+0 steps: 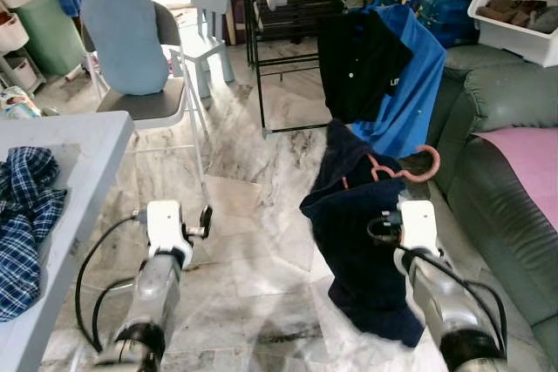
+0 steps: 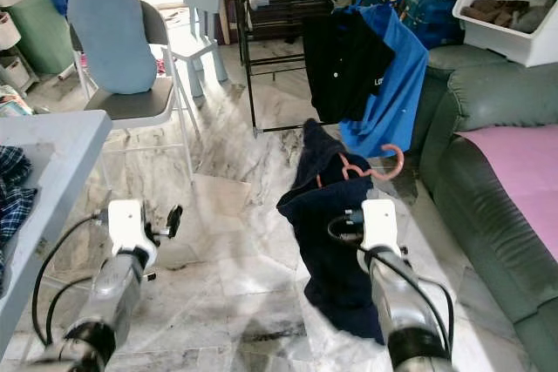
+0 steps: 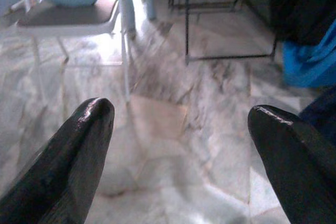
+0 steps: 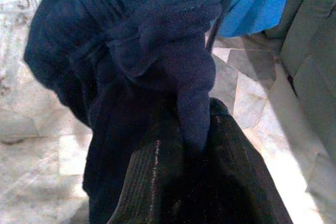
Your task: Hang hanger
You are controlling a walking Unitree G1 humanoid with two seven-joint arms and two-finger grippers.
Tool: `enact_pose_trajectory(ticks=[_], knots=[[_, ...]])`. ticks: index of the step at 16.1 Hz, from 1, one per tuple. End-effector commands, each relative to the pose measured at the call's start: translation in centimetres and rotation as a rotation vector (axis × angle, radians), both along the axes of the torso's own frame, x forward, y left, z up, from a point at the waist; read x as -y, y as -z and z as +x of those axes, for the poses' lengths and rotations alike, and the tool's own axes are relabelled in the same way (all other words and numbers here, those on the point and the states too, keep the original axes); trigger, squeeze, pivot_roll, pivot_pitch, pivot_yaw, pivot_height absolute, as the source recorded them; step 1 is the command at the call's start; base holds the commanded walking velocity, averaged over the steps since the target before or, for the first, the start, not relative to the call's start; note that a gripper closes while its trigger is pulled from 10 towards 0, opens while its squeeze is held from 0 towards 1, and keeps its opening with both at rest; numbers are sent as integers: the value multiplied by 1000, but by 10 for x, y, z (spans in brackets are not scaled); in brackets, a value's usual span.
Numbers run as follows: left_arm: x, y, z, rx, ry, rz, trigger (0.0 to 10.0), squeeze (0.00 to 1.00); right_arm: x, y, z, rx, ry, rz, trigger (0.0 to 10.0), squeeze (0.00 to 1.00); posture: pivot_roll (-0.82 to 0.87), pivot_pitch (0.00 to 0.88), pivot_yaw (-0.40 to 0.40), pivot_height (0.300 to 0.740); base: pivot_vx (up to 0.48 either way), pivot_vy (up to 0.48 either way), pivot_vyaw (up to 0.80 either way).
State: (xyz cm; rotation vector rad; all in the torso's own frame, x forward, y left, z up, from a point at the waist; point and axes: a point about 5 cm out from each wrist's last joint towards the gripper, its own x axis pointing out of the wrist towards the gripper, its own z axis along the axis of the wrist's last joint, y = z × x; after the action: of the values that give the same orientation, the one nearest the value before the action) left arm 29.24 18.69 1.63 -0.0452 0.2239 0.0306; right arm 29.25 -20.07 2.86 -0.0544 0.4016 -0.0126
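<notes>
Marble floor (image 1: 261,241) spreads under both my arms. To the outer side of my right gripper (image 4: 197,129) runs a grey-green sofa (image 1: 506,128) with a pink cover (image 1: 534,156) on its seat. Ahead of that gripper stands a black drying rack (image 1: 296,6), and from it hang a blue shirt (image 1: 414,76) and, in front of that, a black shirt (image 1: 357,63). To the outer side of my left gripper (image 3: 181,129) is a grey table (image 1: 65,163) with a blue plaid cloth (image 1: 26,206) lying on it; ahead of that gripper stands a folding chair (image 1: 148,102) with a pale blue cushion (image 1: 126,37) leaning against its back.

My right gripper is closed on a dark navy garment (image 1: 362,233): the wrist view shows a fold of the knit pinched between my two black fingers (image 4: 152,177), the rest bunched just beyond them and draping down to the floor. The garment sits on a pink hanger (image 1: 410,167), whose hook sticks out just above and beyond this gripper, well short of the rack and lower than its rails.

My left gripper is wide apart and empty, held low over the floor, its fingertips (image 3: 92,124) pointing toward the chair legs.
</notes>
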Motion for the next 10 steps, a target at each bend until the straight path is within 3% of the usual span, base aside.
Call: enact_pose_trajectory(ticks=[1,3,4,6,7,10], knots=[[-5,3,-7,2,-16,5,10000,0,-4,-10,1,55,-13,29,10000,0,-167,0,59,740,0,0,0],[-11,5,-14,13,-30,19,10000,0,-3,-9,-9,80,-25,12,10000,0,-168,0,58,740,0,0,0],[-21,7,-23,24,-77,25,10000,0,2,-5,-23,65,4,25,10000,0,-162,0,56,740,0,0,0],[-24,8,-28,21,-90,27,10000,0,4,-4,-29,59,9,25,10000,0,-159,0,56,740,0,0,0],[-24,11,-38,14,-78,41,10000,0,4,-2,-38,32,1,8,10000,0,-151,0,56,740,0,0,0],[-17,13,-41,3,-54,38,10000,0,-1,-5,-38,37,-35,-9,10000,0,-155,0,57,740,0,0,0]])
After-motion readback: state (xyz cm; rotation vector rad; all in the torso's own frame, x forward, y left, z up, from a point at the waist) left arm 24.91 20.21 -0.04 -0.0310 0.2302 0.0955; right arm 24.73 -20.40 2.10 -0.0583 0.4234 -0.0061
